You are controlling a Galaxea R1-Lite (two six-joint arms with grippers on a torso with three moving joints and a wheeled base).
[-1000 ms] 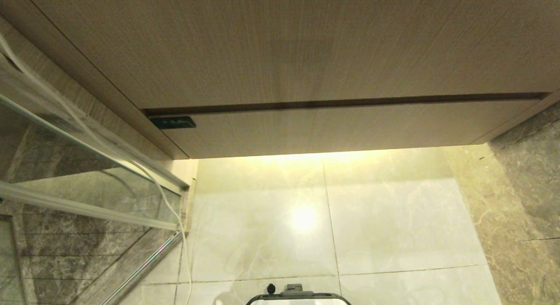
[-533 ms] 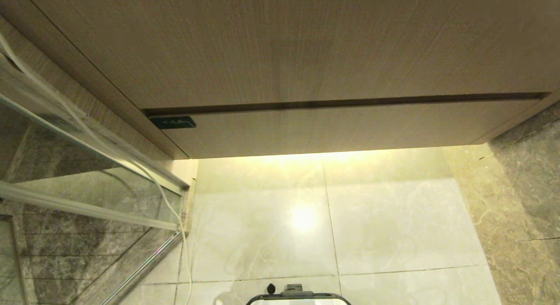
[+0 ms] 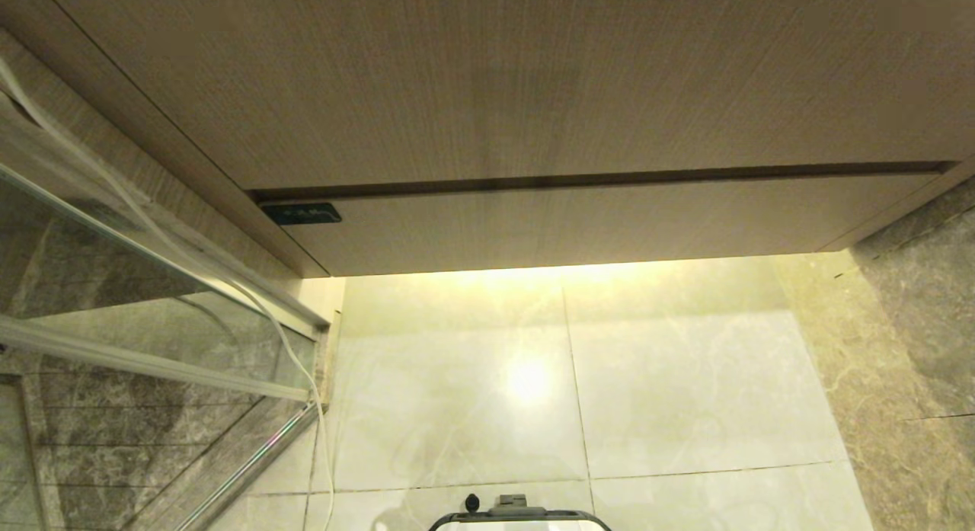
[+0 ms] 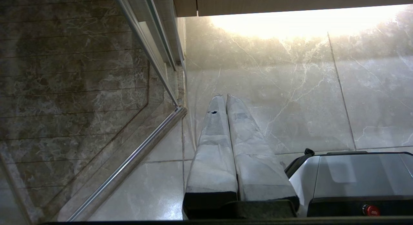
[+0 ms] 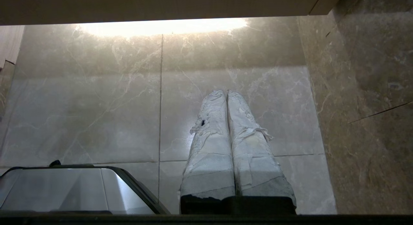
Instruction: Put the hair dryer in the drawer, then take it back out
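Small dark label plate (image 3: 300, 212) on drawer (image 3: 579, 222) front: print too faint to read.

Drawer (image 3: 579, 222) front shut flush, glass partition (image 3: 114, 287) crowding left, stone wall (image 3: 914, 325) right, floor (image 3: 457, 409) between open

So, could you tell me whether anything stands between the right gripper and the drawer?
Nothing visible does. The shut right gripper hangs over bare floor tiles, and the closed drawer has no object before its front. The hair dryer is in no view.

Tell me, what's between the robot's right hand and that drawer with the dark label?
Only bare pale floor tile separates the shut right hand from the drawer, as the right wrist view shows.
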